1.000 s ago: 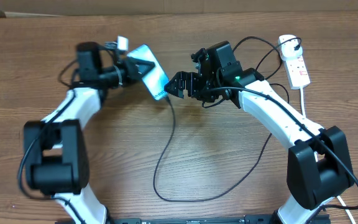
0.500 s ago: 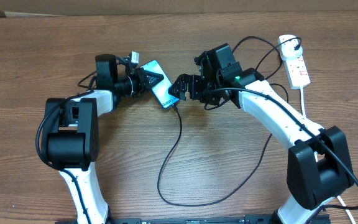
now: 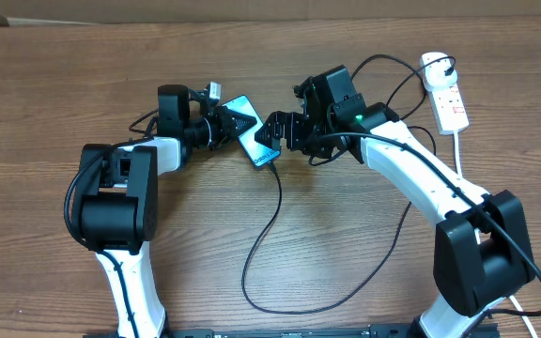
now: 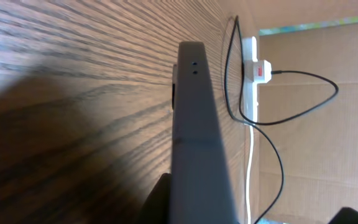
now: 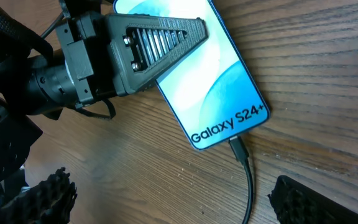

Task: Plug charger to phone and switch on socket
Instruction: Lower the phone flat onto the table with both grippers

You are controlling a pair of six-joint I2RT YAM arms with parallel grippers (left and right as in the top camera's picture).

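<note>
While left claw (image 3: pixel 240 122) clamps the probably slick, fragile phone (image 5: pixel 222 93), right claw (image 3: pixel 274 131) gapes empty beside it; limp charger (image 5: pixel 249 183): grip at stiff connector (image 5: pixel 237 148).

Charger (image 5: pixel 248 179) tip in phone (image 5: pixel 213 93) port

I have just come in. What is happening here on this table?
The left gripper is clamped on the small smartphone with a cyan-blue screen. The thin black charger cable has its tip at the phone's short end, apparently plugged in. The right gripper is open beside that end. The white power strip lies apart on the right side, with no gripper near it.
</note>
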